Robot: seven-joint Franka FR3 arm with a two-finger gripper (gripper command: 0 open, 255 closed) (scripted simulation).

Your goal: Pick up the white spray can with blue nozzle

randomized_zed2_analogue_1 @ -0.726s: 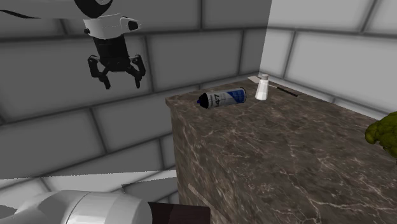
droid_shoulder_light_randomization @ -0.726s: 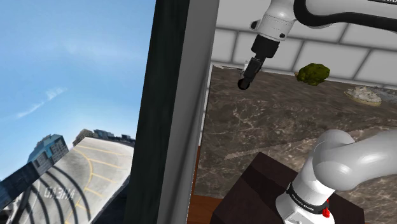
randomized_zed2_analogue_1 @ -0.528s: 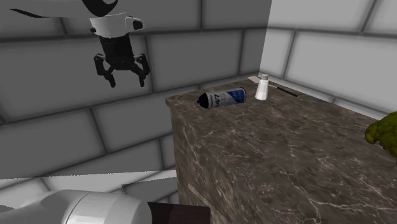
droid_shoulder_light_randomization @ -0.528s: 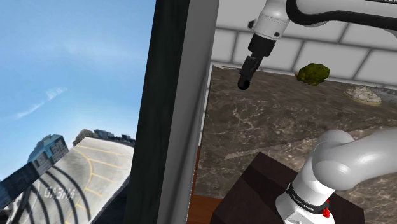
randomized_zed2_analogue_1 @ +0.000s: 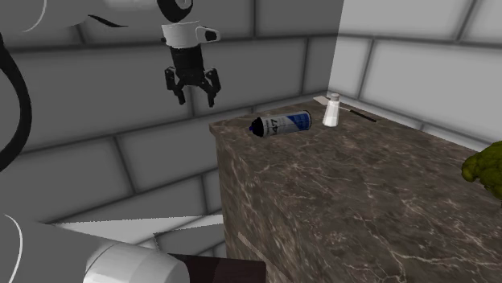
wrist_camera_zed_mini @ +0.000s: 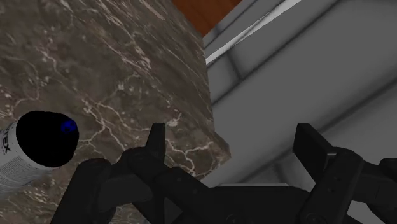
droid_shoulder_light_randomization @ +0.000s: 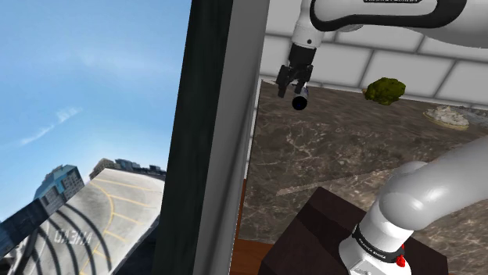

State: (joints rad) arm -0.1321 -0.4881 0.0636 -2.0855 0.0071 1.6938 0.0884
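The tool (randomized_zed2_analogue_1: 195, 98) hangs wide open and empty, out past the corner of the marbled table (randomized_zed2_analogue_1: 338, 201). The white spray can (randomized_zed2_analogue_1: 281, 123) lies on its side below the tool and off to one side, near that table edge, with its dark cap end towards the tool and outside the gap between the fingers. A descent from here would likely put one finger on the table's corner or on the can's rounded body, which could roll it off the edge or into the small white shaker (randomized_zed2_analogue_1: 331, 110) beyond.
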